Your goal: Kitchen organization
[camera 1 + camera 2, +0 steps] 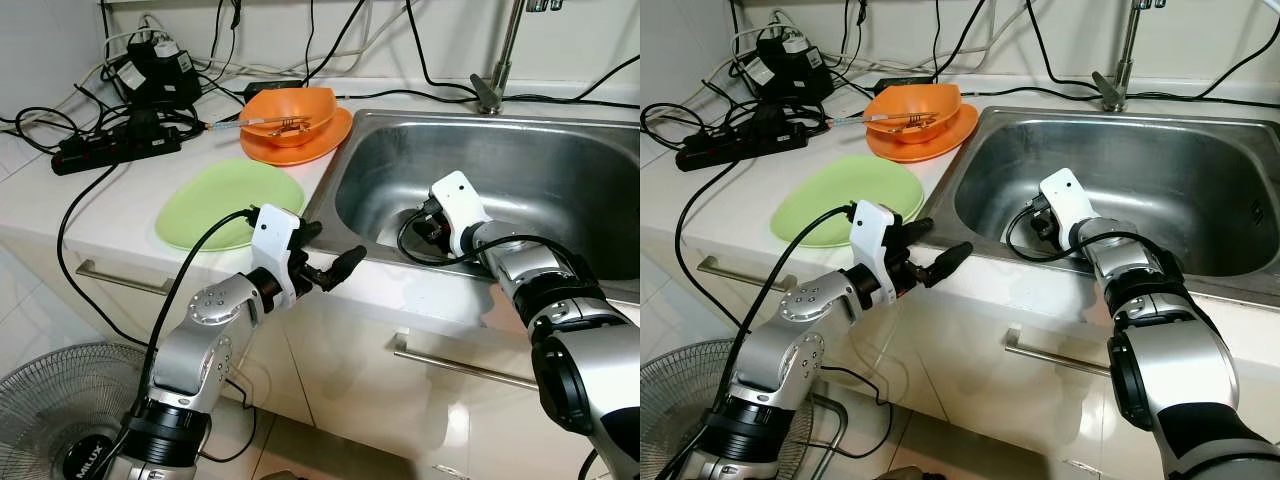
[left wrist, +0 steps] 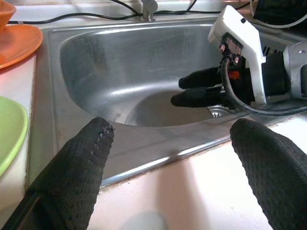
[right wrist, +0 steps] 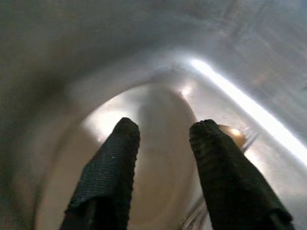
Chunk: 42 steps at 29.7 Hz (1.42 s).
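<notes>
Reaching down into the sink (image 1: 560, 180), the right gripper (image 3: 160, 158) is holding its fingers slightly spread on nothing; the left gripper (image 1: 325, 262), fingers spread, is hovering at the bench (image 1: 60, 200) edge. Green plate (image 1: 225, 200) and orange bowl (image 1: 290, 115) are waiting, seemingly unsorted.

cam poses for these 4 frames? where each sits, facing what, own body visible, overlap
Left eye: on the head, looking forward and down at the counter and sink; left gripper and the right arm show.
Right eye: the stereo twin, same scene; green plate, orange bowl.
Left wrist: looks between its own open fingers across the sink rim at the right gripper.
Right wrist: inside the basin, its fingers apart, facing the steel wall.
Shared: the sink in all four.
</notes>
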Tool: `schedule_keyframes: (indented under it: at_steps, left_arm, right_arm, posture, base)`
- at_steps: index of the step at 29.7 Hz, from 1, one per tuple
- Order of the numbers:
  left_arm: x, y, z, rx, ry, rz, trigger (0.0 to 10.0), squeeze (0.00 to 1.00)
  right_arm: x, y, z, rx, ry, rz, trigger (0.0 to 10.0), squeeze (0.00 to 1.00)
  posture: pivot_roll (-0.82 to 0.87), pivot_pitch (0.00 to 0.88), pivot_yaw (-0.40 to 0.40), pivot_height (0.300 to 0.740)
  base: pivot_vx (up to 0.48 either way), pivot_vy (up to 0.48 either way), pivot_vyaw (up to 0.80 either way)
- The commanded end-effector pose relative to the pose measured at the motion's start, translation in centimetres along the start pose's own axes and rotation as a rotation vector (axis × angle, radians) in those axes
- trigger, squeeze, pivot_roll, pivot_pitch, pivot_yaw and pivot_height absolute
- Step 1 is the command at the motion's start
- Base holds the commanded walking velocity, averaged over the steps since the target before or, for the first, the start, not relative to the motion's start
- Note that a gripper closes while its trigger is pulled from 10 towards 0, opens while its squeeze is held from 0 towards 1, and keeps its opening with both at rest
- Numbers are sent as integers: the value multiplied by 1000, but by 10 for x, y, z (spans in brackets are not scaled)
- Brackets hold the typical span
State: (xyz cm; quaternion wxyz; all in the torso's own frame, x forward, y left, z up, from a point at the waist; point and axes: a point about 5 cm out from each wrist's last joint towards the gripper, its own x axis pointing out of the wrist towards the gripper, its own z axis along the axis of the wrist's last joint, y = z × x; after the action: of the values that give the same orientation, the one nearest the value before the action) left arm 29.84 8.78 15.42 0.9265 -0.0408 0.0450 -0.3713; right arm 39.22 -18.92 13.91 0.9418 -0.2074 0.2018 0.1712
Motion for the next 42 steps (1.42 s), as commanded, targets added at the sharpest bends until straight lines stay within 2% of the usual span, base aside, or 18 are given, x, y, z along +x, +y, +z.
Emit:
schedule_keyframes:
  at_steps: [1, 2, 3, 7, 9, 15, 17, 20, 23, 26, 28, 29, 33, 36, 42]
  left_arm:
    - [-3, 0, 1, 18, 5, -3, 10000, 0]
    - [-3, 0, 2, 22, -1, 4, 10000, 0]
    - [-3, 0, 2, 22, -1, 4, 10000, 0]
    - [-3, 3, 7, 24, -50, 52, 10000, 0]
    - [-3, 5, 9, 32, -67, 70, 10000, 0]
    - [-6, 17, 22, 43, -173, 209, 10000, 0]
    - [-9, 26, 34, 81, -231, 282, 10000, 0]
    - [-15, 34, 41, 100, -280, 366, 10000, 0]
    - [-21, 38, 44, 117, -310, 431, 10000, 0]
    - [-28, 41, 48, 137, -348, 489, 10000, 0]
    - [-30, 42, 55, 137, -389, 522, 10000, 0]
    - [-30, 42, 55, 137, -389, 522, 10000, 0]
    - [-29, 40, 77, 148, -466, 525, 10000, 0]
    - [-28, 41, 83, 153, -481, 521, 10000, 0]
    - [-30, 47, 79, 126, -469, 552, 10000, 0]
  right_arm:
    - [1, 3, -5, 25, -2, -19, 10000, 1000]
    - [0, -3, 8, 58, -83, -75, 10000, 1000]
    - [0, -3, 8, 58, -83, -75, 10000, 1000]
    - [-2, -10, 30, 116, -233, -159, 10000, 1000]
    - [-3, -12, 33, 132, -254, -177, 10000, 1000]
    - [-8, -15, 52, 273, -427, -232, 10000, 1000]
    - [-9, -14, 57, 321, -477, -236, 10000, 1000]
    - [-9, -6, 62, 357, -536, -196, 10000, 1000]
    - [-12, 5, 62, 313, -593, -194, 10000, 1000]
    - [-20, 18, 62, 302, -672, -187, 10000, 1000]
    - [-26, 24, 63, 334, -711, -184, 10000, 1000]
    - [-26, 24, 63, 334, -711, -184, 10000, 1000]
    - [-37, 38, 72, 323, -778, -150, 10000, 1000]
    - [-40, 44, 75, 302, -786, -139, 10000, 1000]
    - [-46, 48, 76, 329, -781, -135, 10000, 1000]
  posture:
    - [19, 0, 132, 740]
    - [18, 0, 129, 740]
    - [18, 0, 129, 740]
    - [15, 0, 125, 740]
    - [14, 0, 126, 740]
    - [3, 0, 125, 740]
    - [2, 0, 126, 740]
    - [-2, 0, 126, 740]
    - [-5, 0, 125, 740]
    - [-9, 0, 127, 740]
    - [-13, 0, 130, 740]
    - [-13, 0, 130, 740]
    - [-21, 0, 134, 740]
    - [-23, 0, 136, 740]
    - [-24, 0, 138, 740]
  base:
    - [0, 0, 0]
    - [0, 0, 0]
    - [0, 0, 0]
    - [0, 0, 0]
    - [0, 0, 0]
    - [0, 0, 0]
    - [0, 0, 0]
    - [0, 0, 0]
    - [0, 0, 0]
    - [0, 0, 0]
    - [0, 0, 0]
    - [0, 0, 0]
    - [0, 0, -753]
    - [0, 0, -800]
    - [0, 0, -784]
